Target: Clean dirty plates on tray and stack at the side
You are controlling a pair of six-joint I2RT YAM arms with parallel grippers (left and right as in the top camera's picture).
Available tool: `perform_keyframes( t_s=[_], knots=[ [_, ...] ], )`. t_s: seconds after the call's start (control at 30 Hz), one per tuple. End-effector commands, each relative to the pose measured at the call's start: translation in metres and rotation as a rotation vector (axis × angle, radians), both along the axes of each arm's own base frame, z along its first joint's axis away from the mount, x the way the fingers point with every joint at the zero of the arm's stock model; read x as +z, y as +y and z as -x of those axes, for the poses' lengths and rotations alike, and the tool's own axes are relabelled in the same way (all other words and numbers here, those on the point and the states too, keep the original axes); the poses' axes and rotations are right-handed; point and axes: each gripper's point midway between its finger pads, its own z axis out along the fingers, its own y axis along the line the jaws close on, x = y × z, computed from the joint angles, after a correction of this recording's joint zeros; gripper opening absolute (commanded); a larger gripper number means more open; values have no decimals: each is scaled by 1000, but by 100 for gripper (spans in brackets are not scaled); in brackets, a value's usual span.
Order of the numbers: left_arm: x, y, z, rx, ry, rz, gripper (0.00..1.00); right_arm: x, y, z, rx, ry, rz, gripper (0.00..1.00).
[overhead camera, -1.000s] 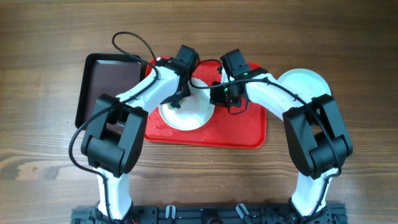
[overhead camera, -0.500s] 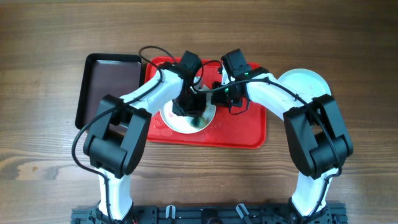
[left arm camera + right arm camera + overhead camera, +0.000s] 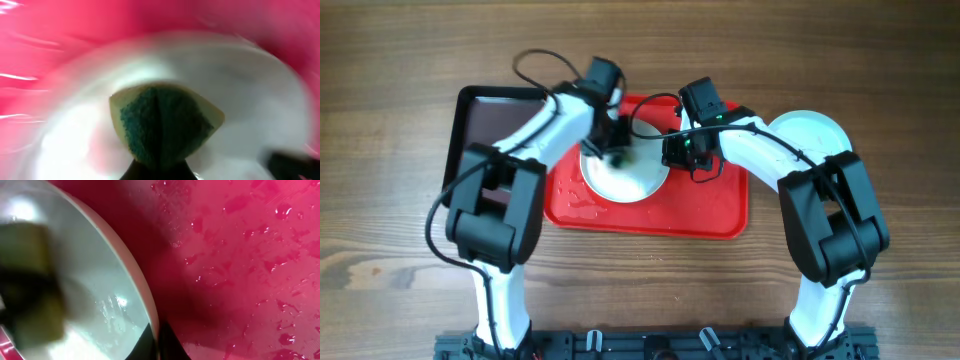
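Wooden table [image 3: 380, 80], red tray [image 3: 720, 215]: left hand [image 3: 616, 151] clamps sponge [image 3: 165, 125] on plate [image 3: 620, 182]; right hand [image 3: 154, 333] pinches plate rim.

No legible text, label, brand mark, number or sign appears in any view. The left wrist view is blurred; the overhead view shows only unmarked surfaces.

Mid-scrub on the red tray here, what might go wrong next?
The right hand pinches only the rim of the plate; the scrubbing could twist it loose. The tray is beaded with water, so a freed plate may slide. The left hand drives the sponge close to the right hand, and the left wrist view is motion-blurred, so a wide stroke might knock the two together.
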Motion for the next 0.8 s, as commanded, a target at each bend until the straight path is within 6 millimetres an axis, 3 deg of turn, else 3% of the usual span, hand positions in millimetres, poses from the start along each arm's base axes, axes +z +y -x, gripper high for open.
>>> perform_keyframes(
  t_s=[0.0, 0.23, 0.43, 0.53, 0.77],
  knots=[
    [29, 52, -37, 118, -114, -200, 4, -12, -6, 5, -23, 31, 29, 4],
    [102, 49, -34, 124, -152, -134, 4, -9, -2, 6, 3, 28, 3, 4],
    [152, 55, -25, 142, -206, -65, 4, 17, -7, 8, 24, -13, 13, 4],
    [154, 62, -22, 154, -197, -68, 4, 38, -18, 7, 13, -62, 64, 4],
    [131, 65, -17, 178, -129, -85, 4, 103, -69, 9, -38, -240, 287, 4]
  ],
)
